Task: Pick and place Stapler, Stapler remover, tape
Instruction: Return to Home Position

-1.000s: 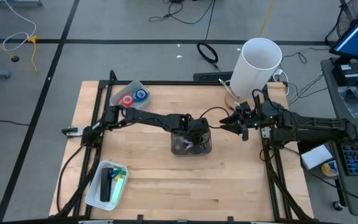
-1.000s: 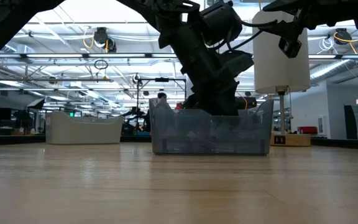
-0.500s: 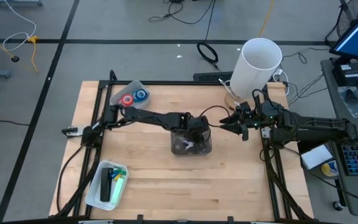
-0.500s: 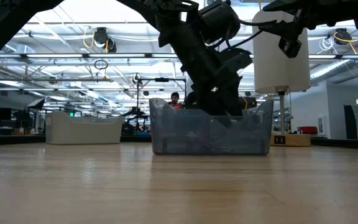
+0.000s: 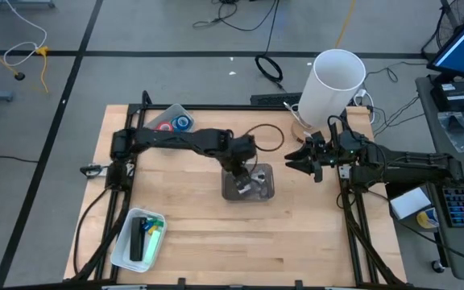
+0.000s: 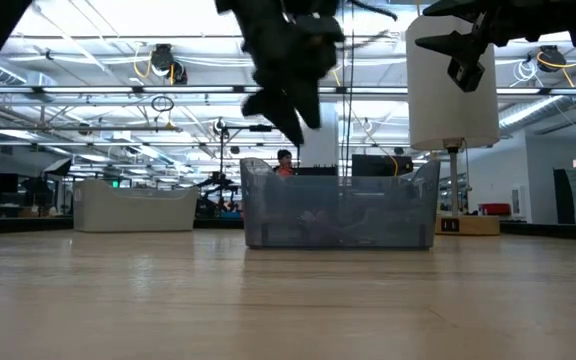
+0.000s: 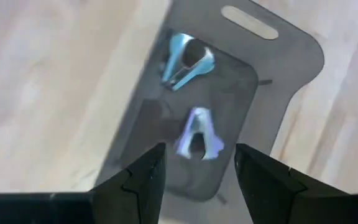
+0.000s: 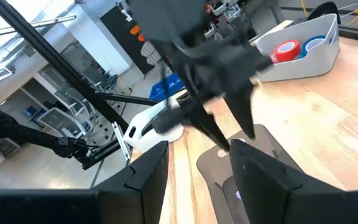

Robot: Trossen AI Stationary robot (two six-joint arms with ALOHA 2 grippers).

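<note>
The left gripper (image 5: 244, 167) hangs over the see-through bin (image 5: 269, 185) at the middle of the wooden table (image 5: 296, 234). The right gripper (image 5: 300, 160) hovers just beside the bin, below a white cylinder (image 5: 335, 80). A red tape roll (image 5: 164, 126) and a blue tape roll (image 5: 183, 122) lie in a white tray (image 5: 176, 108) at the table's far left. A stapler (image 5: 138, 234) lies in another tray (image 5: 122, 256) at the near left.

From table height, the left gripper hangs clear above the bin's rim, with a lit hall behind.

In the left wrist view its fingers (image 7: 143, 180) stand wide apart and empty. Below them a light blue stapler remover (image 7: 185, 56) and a violet stapler remover (image 7: 197, 134) lie on the bin floor.

In the right wrist view, that gripper's fingers (image 8: 148, 171) are spread and hold nothing.
</note>
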